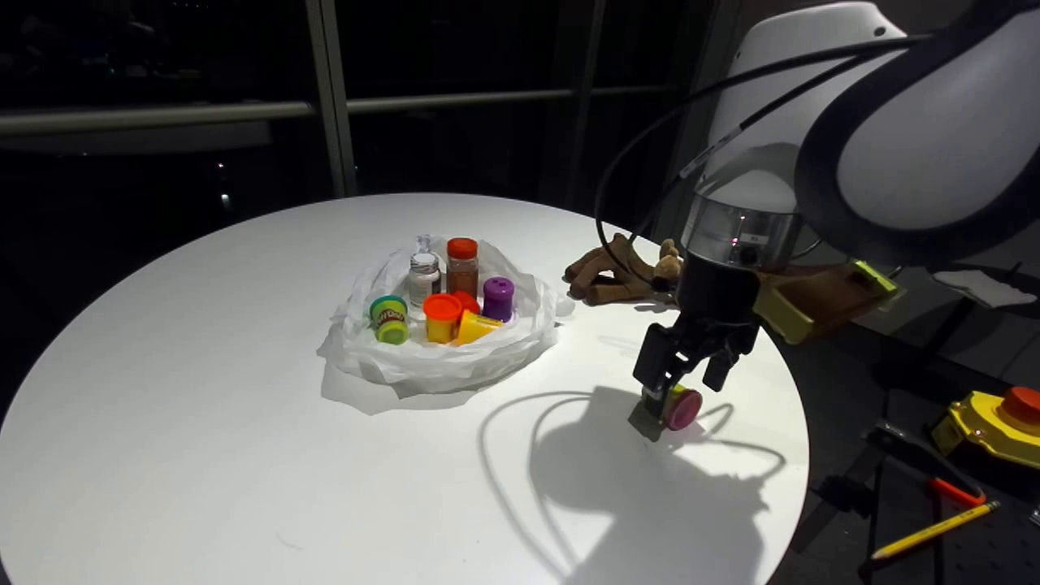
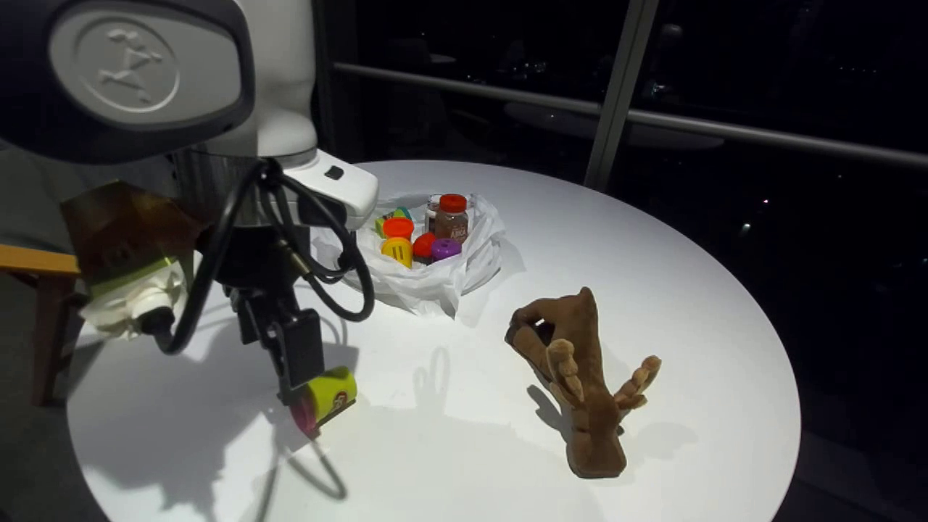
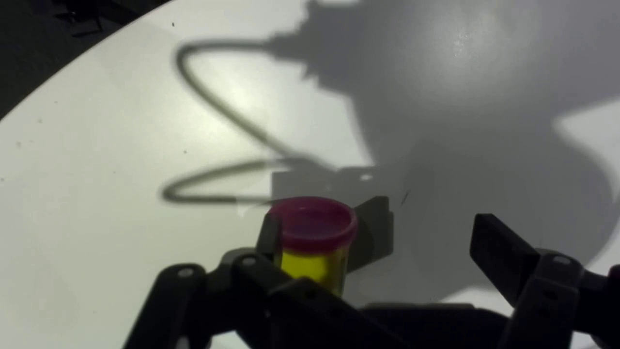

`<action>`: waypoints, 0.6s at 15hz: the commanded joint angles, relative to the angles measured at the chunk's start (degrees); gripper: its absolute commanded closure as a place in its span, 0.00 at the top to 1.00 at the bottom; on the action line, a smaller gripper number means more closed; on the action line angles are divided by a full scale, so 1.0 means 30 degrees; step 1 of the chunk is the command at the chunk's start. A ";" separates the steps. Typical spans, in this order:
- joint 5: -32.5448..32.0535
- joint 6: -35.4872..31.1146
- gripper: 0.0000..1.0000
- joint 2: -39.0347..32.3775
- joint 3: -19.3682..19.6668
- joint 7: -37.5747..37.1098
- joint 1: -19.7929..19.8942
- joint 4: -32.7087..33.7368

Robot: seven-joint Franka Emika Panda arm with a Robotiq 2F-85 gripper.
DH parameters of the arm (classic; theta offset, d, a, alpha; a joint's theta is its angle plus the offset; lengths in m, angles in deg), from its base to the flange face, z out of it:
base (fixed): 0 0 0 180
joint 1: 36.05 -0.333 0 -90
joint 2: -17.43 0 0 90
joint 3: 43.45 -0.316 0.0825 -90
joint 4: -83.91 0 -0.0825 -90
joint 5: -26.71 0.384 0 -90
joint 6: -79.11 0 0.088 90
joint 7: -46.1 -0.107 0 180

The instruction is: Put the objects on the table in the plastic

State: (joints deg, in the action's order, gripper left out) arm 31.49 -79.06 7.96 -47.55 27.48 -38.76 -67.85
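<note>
Can (image 3: pixel 317 242), small, yellow, cylindrical, capped with a magenta lid and marked with a small reddish emblem, lies on its side on the smooth round white table (image 1: pixel 244 455), right by the fingertips of my black two-fingered gripper (image 3: pixel 378 228). Well apart from the gripper I see the wrinkled, thin white plastic bag (image 1: pixel 439 370), spread wide around several pieces: a leaning green can (image 1: pixel 390 321) with a teal lid, a white jar (image 1: pixel 424 280), a brownish bottle (image 1: pixel 463 274) with an orange-red lid, a purple canister (image 1: pixel 498 299) with holes in its top, an upright yellow can (image 1: pixel 442 321) with an orange lid, a tipped yellow cup (image 1: pixel 478 327), and a red piece (image 1: pixel 467 301) partly hidden among them. A brown plush toy (image 2: pixel 591 395) with paler antlers lies on the table, also away from the gripper.

I have the white arm (image 1: pixel 918 154) reaching down from above, so the gripper points at the table with its fingers spread wide apart. In the wrist view, one finger overlaps the edge of the magenta-lidded can; whether they touch I can't tell. The opposite finger stands clear of that can. Black cables (image 2: pixel 216 255) loop above the gripper, and the arm's grey shadow (image 1: pixel 650 496) falls across the table around it.
</note>
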 commanded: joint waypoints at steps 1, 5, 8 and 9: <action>-0.0380 -0.0422 1.00 -0.1169 0.0509 0.0687 -0.0277 0.0678; -0.0721 -0.0351 1.00 -0.1910 0.0996 0.0892 -0.0381 0.1161; -0.0966 -0.0249 0.74 -0.2440 0.1195 0.0975 -0.0487 0.1479; -0.1093 -0.0231 0.74 -0.2584 0.1295 0.0943 -0.0558 0.1589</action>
State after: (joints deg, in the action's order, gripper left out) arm 29.83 -79.76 1.85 -45.28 29.83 -38.98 -64.83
